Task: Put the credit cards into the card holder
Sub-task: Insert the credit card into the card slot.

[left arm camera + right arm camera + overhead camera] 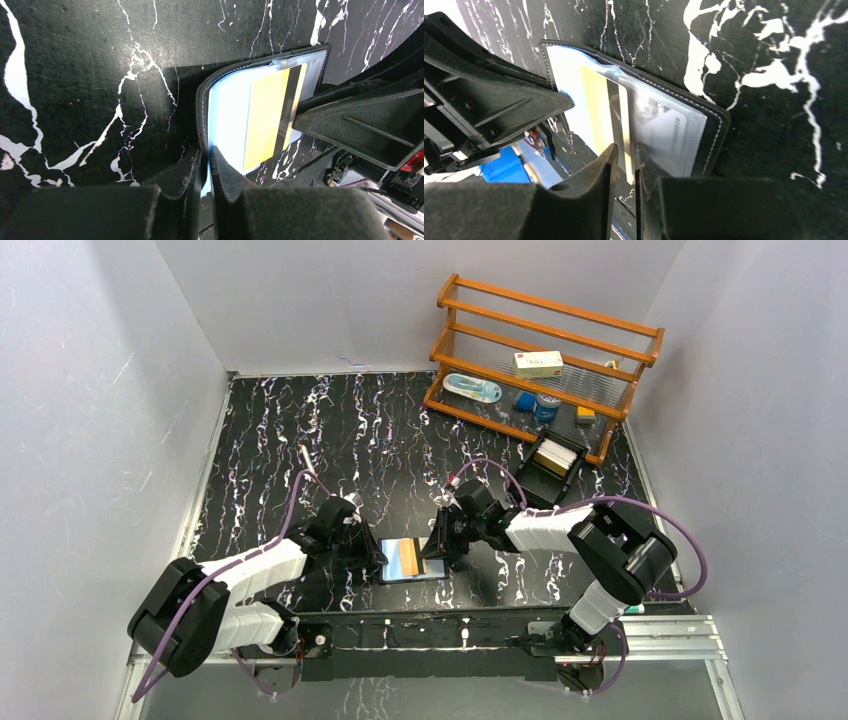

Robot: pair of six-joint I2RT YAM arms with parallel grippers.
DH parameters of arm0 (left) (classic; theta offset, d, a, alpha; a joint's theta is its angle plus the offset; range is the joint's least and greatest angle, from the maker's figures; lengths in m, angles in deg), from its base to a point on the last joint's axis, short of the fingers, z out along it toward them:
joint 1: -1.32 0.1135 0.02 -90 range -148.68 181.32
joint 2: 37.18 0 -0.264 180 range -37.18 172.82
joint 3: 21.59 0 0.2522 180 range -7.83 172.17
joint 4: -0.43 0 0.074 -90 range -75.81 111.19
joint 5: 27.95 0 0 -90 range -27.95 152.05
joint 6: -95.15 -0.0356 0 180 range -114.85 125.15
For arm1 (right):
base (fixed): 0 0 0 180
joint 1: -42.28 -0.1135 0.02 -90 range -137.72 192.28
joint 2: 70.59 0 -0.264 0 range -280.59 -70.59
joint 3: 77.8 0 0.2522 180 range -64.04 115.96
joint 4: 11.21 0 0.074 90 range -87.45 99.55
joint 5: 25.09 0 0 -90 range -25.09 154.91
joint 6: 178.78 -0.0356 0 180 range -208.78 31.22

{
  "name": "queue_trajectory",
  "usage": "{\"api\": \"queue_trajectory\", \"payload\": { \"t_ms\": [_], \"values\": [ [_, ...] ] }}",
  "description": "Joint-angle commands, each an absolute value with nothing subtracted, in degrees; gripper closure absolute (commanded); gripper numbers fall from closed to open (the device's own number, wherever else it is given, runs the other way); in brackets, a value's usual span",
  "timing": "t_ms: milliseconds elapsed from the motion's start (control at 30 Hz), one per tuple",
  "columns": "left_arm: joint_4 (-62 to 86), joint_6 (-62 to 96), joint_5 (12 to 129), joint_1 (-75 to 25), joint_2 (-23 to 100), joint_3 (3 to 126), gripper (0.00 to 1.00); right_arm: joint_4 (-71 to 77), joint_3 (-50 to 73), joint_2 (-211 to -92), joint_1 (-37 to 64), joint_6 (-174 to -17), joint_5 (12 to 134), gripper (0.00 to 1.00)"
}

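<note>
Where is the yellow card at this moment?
Front centre in the top view: the yellow card sits partly in the open wallet, between left gripper and right gripper.

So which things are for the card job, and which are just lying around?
For the job: card holder, yellow card, left pincer, right pincer.
Just lying about: wooden rack, white box on it.

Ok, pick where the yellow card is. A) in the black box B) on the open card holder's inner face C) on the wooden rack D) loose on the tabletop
B: the yellow card lies on the card holder, against its pale inner page, in both wrist views.
</note>
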State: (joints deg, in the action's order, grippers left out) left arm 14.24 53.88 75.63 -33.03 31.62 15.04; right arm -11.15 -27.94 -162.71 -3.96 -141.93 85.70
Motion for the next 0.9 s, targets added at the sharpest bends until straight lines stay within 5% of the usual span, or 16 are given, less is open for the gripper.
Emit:
{"api": "queue_trajectory", "payload": {
  "t_ms": [0, 700, 867],
  "values": [
    [17.41, 53.79, 75.73, -32.96, 30.92, 13.90, 0.94, -1.24, -25.33, -161.15, -3.94, -139.06, 80.96, 0.74],
    [15.36, 56.07, 78.59, -33.09, 29.17, 13.36, 0.92, -4.86, -17.90, -167.59, -10.48, -139.06, 82.25, 0.74],
    [14.93, 56.64, 79.71, -33.07, 28.24, 13.41, 0.82, -5.30, -17.46, -168.50, -10.63, -132.11, 82.36, 0.74]
  ]
}}
